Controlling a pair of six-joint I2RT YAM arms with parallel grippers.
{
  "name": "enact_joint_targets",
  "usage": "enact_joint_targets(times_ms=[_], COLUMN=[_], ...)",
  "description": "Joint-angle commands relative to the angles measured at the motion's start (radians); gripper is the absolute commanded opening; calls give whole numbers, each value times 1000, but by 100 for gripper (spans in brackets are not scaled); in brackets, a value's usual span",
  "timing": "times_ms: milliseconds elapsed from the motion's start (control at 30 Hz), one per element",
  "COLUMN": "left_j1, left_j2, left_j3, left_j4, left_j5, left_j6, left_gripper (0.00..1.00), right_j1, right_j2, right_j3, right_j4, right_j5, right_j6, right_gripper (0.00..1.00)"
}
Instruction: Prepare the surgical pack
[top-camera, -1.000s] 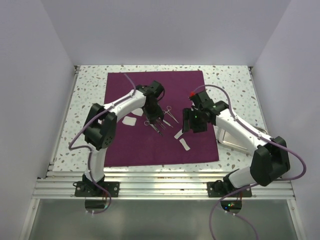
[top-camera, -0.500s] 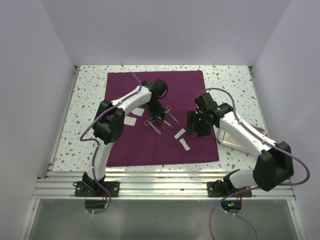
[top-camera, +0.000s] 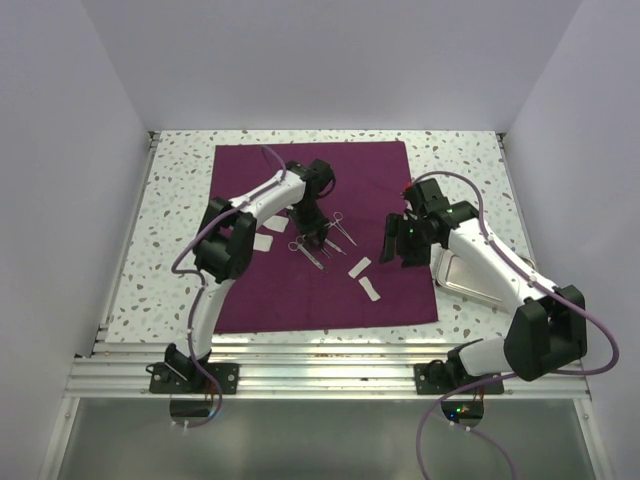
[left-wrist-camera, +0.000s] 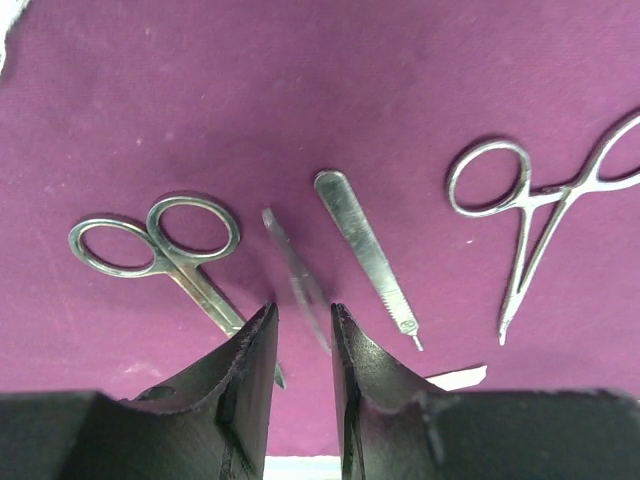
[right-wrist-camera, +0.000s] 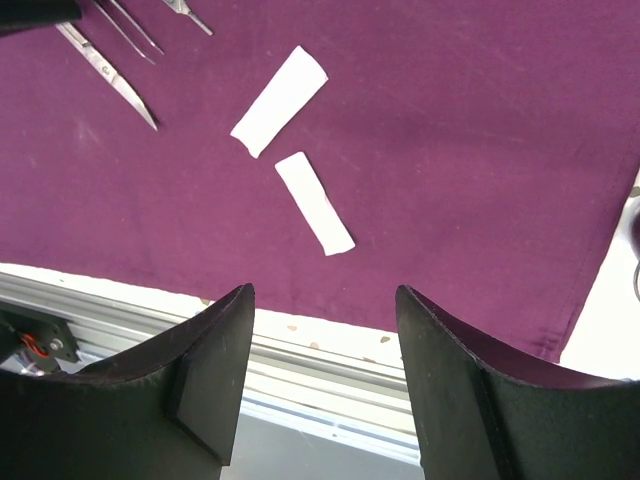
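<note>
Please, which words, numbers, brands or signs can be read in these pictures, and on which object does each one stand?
None can be read.
Scissors: a tiny stamp on the blade, too small to read.
Flat steel handle: a small mark near its thin end, illegible.

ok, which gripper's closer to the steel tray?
Right. The right gripper hangs open over the cloth's right edge, just left of the steel tray. The left gripper is mid-cloth over the instruments, well farther left.

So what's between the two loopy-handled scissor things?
In the left wrist view, thin tweezers and a flat steel handle lie between the scissors and the clamp.
</note>
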Motion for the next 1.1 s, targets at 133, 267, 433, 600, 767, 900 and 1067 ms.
enact_joint_targets(times_ms=[133, 267, 433, 600, 767, 900, 1067], left_j1=[11, 11, 14, 16, 16, 14, 10], left_j2=[17, 20, 32, 9, -40, -187, -464], left_j3=[46, 43, 45, 62, 109, -62, -485], left_j4=[-31, -26, -26, -42, -45, 122, 521], left_j5=[7, 5, 7, 31, 88, 242, 512], left_j6=[-12, -9, -3, 28, 212, 452, 586], left_gripper=[25, 22, 17, 0, 0, 0, 0], right_j1=[-2, -3, -3, -2, -3, -11, -45], right_j2=[0, 8, 20, 58, 132, 189, 230], right_j3=[26, 25, 29, 58, 173, 232, 188], right_j4=[16, 16, 20, 23, 5, 42, 213], right_j5=[-42, -50, -56, -103, -201, -367, -487], right_j6=[-30, -39, -45, -68, -93, -39, 207], right_gripper=[62, 62, 62, 61, 61, 61, 59])
